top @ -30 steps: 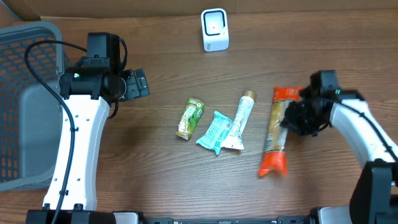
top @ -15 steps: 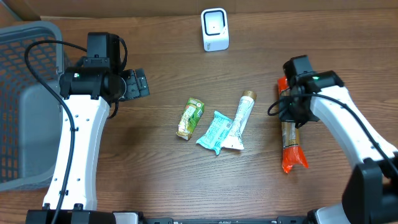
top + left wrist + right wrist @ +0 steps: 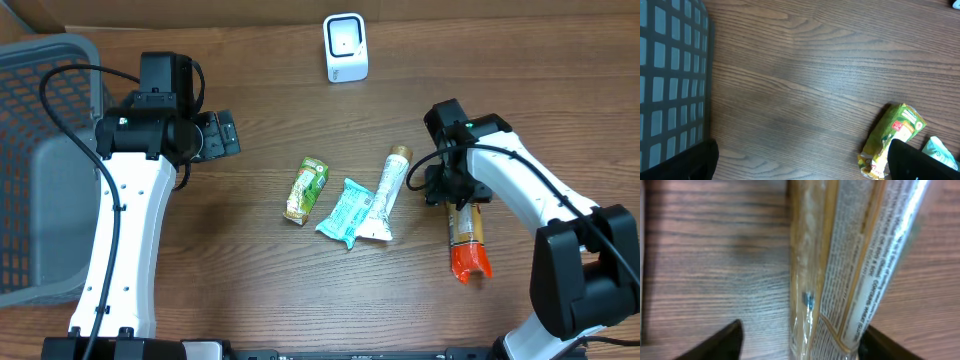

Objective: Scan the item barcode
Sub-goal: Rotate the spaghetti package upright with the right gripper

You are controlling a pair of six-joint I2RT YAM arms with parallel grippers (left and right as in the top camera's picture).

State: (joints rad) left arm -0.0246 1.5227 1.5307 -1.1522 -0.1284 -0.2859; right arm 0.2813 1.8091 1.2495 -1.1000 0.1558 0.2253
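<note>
Brown wood-grain worktop [image 3: 250,290] seen from above, with a white scanner [image 3: 346,47] upright near the far edge, taken here as the fixed mark. Far left of the scanner, a grey mesh basket [image 3: 40,90] at the worktop's edge. Between basket and scanner, the left arm [image 3: 130,230], white with a black wrist. Left jaws spread wide and empty over bare wood.

Below the scanner and a little left, a green sachet [image 3: 306,189]. Near its right side, a teal sachet [image 3: 347,212], touching the flat end of a white tube [image 3: 385,195] with a gold cap, slightly right of straight below the scanner.

Well apart to the scanner's lower right, the snack packet [image 3: 466,235], flat on the wood. Long and narrow, with tan-gold film along the middle and a bright orange-red crimped end toward the near edge. Far end hidden under the right arm [image 3: 520,180].

Up close from the right wrist: glossy wrapper with a lengthwise seam, a pale panel of fine dark print running along it, and a small blue mark on the seam. Right jaws apart, not clamped, straddling the packet. One finger [image 3: 715,340] plainly clear of the film; contact on the other side impossible to tell.
</note>
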